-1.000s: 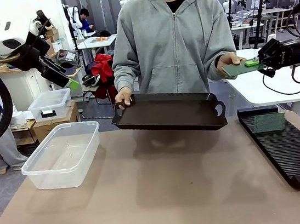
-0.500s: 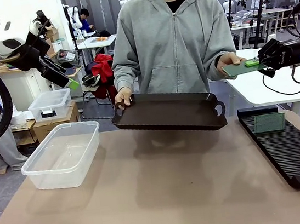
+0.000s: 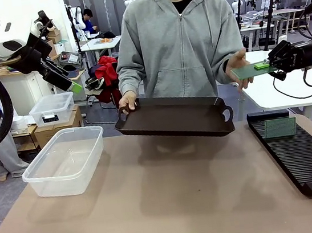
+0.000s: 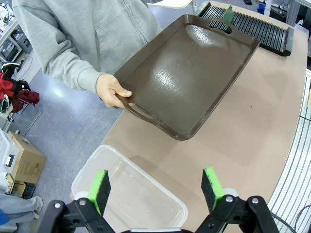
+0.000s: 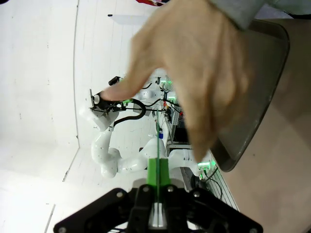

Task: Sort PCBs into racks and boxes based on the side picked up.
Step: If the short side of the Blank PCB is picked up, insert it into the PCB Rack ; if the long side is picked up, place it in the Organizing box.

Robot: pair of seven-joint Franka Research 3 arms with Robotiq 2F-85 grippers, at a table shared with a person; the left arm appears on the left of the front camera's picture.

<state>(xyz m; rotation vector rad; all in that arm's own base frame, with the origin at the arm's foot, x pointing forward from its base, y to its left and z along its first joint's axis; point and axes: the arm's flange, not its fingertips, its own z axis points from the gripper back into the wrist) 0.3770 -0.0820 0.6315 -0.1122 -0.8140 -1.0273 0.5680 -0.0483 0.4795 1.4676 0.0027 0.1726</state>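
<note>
Just now person's hand [image 3: 241,63] spread open, releasing PCB [image 3: 247,72]; right gripper [image 3: 264,65] kept pinching its edge; handover done, sorting next.

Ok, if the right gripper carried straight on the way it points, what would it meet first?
Probably the person's hand, just past the PCB the right gripper holds; depth unclear.

Rack [image 3: 305,157] ran off the front view's right edge; person's hand [image 5: 194,73] was blurred in the right wrist view, covering much of the tray [image 5: 267,68]; PCB [image 5: 158,141] appeared edge-on there, faces unreadable; tub [image 4: 131,189] was cut by the left wrist view's lower edge.
</note>
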